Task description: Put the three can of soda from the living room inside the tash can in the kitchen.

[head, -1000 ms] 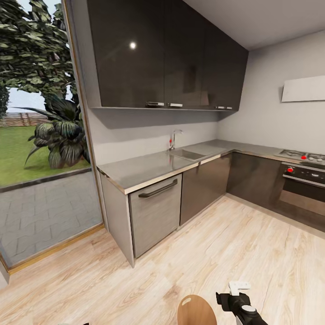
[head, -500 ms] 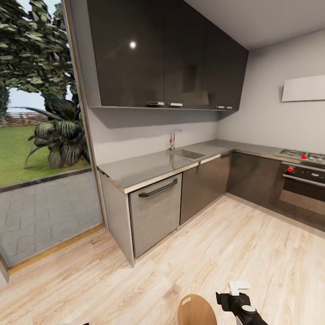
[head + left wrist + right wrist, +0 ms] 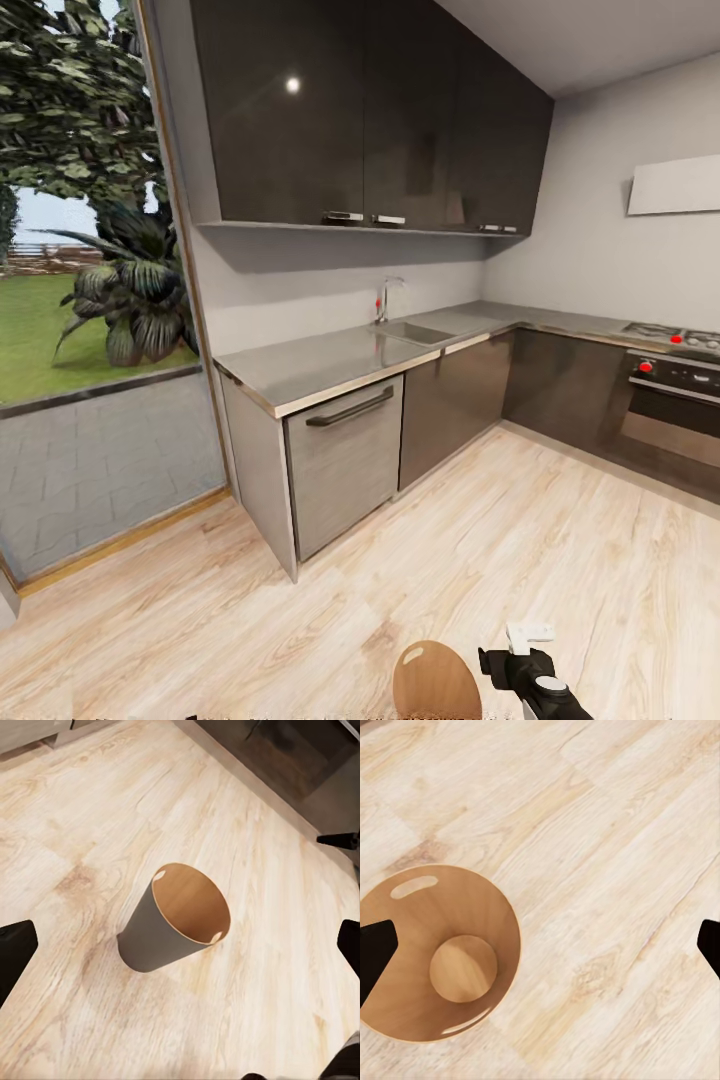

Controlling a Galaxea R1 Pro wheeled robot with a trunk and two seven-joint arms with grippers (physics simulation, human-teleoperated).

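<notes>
Closest to us, the tash can [image 3: 436, 684] stands upright on the light wood floor [image 3: 560, 560] at the bottom edge of the head view, its tan-brown inside facing up and its oval handle hole near the rim. Just to its right sits our right gripper [image 3: 528, 650], dark with a pale fingertip; in the right wrist view its fingers [image 3: 375, 952] are spread wide with nothing between them, above the floor with the tash can [image 3: 435, 954] under one fingertip. We see down to the bare bottom of the bin there. Our left gripper [image 3: 180, 945] is likewise spread wide and holds nothing; between its fingers [image 3: 15, 949] the tash can [image 3: 161, 934] shows grey outside. Farther off, the steel counter [image 3: 330, 365] runs along the wall, with a dishwasher [image 3: 345, 465] below it, then a sink [image 3: 410, 332] and tap. Beyond stand dark upper cabinets [image 3: 360, 115]. To the far right is the oven [image 3: 670, 410].
</notes>
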